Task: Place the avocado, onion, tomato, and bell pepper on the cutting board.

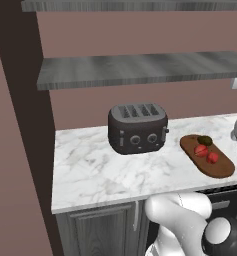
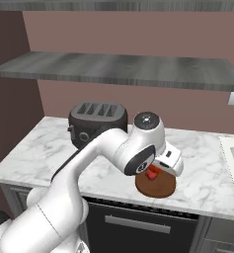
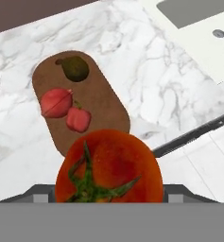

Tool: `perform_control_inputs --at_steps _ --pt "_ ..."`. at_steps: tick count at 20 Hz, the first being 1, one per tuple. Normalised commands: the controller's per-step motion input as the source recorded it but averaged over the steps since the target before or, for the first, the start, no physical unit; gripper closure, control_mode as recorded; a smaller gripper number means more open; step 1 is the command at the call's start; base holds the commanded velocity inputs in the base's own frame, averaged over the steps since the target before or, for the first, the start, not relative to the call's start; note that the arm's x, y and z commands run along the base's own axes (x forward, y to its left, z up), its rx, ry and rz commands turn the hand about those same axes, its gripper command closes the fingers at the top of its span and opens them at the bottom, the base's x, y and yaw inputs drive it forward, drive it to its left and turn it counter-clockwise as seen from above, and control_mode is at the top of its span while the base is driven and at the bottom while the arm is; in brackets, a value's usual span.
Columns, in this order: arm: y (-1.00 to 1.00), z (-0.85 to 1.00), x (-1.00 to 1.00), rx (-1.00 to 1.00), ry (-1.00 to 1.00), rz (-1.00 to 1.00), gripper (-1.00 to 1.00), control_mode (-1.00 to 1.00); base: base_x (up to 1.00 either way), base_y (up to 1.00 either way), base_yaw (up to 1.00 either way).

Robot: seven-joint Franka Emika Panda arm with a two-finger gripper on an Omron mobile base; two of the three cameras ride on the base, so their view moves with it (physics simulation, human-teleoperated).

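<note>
Tomato point(image 3: 108, 168): large, red, green stem facing the camera; clamped in the hand point(image 3: 108, 196), whose fingers point(image 3: 38, 194) press its two sides. Held above the counter point(image 3: 156, 94), over the near end of the board point(image 3: 104, 101) as the hand view shows it.

Board: dark reddish-brown oval, flat on the marble counter right of the toaster point(image 1: 138, 128). In the right base view it is partly hidden behind the arm's wrist point(image 2: 155, 185).

Avocado point(image 3: 74, 67): dark olive, lying on the far end of the board.

Onion point(image 3: 56, 102): reddish, round, on the middle of the board, near the avocado but apart from it.

Pepper point(image 3: 78, 119): small, red, on the board just beside the onion; whether they touch I cannot tell.

Counter: white marble with grey veins, over dark cabinet fronts point(image 1: 100, 227).

Toaster: dark, four slots, two dials on its front, standing toward the back of the counter.

Room: dusty-pink wall point(image 1: 140, 35), two grey shelves point(image 1: 140, 67) above the counter; a pale sink point(image 3: 198, 23) set into the counter, well away from the board.
</note>
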Motion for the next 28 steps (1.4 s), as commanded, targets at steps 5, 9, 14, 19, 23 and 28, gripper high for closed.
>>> perform_control_inputs --at_steps 5,9,14,19,23,28 --pt "-0.01 -0.08 0.32 0.00 0.00 0.00 1.00 -1.00 0.00 0.00 0.00" --pt "-0.20 -0.21 0.28 0.01 0.00 0.00 1.00 -1.00 0.00 0.00 0.00" --pt "-0.07 -0.36 0.31 0.01 0.00 0.00 1.00 -1.00 0.00 0.00 0.00" --pt "0.00 -0.36 0.27 0.00 0.00 0.02 1.00 -1.00 0.00 0.00 0.00" --pt "-0.06 -0.33 0.14 0.00 0.00 0.02 1.00 -1.00 0.00 0.00 0.00" --pt "-0.01 -0.31 0.06 0.00 0.00 0.02 1.00 -1.00 0.00 0.00 0.00"
